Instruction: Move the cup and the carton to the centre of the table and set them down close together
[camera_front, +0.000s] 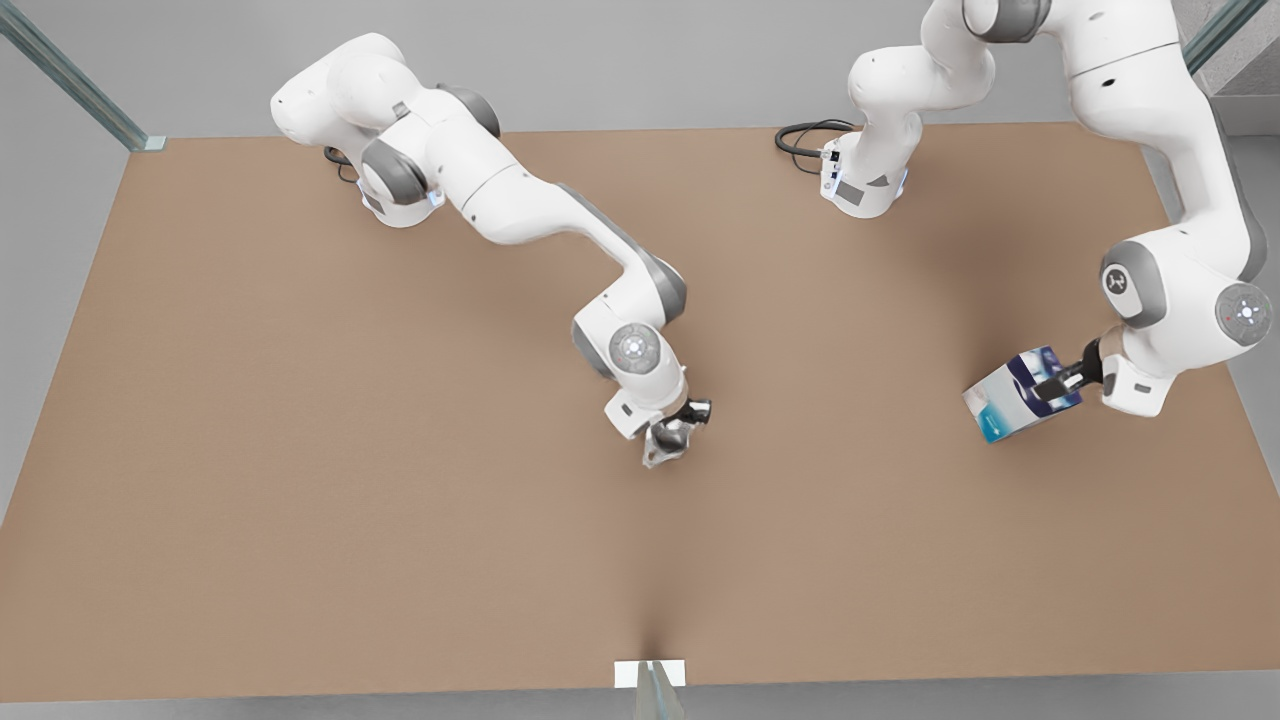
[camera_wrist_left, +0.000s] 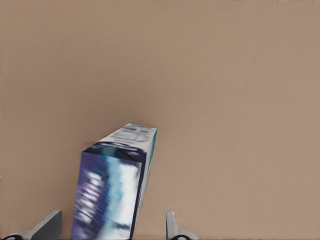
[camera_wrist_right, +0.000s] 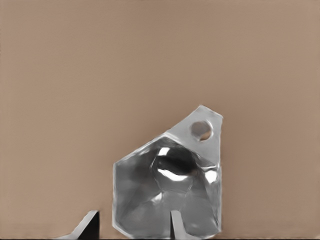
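On the table, faceted translucent cup (camera_front: 668, 443) within open right claw (camera_front: 676, 428), glossy boxy carton (camera_front: 1010, 394) within open left claw (camera_front: 1052, 385).

Cup (camera_wrist_right: 167, 192) — glossy, translucent, faceted; carton (camera_wrist_left: 112, 187) printed; table (camera_front: 300, 450) matt.

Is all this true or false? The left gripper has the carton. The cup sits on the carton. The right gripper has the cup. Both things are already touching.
1. The left gripper has the carton. False: its fingers are open around it.
2. The cup sits on the carton. False: it is far from it, near the middle of the table.
3. The right gripper has the cup. False: its fingers are still open.
4. Both things are already touching. False: a wide stretch of table lies between them.
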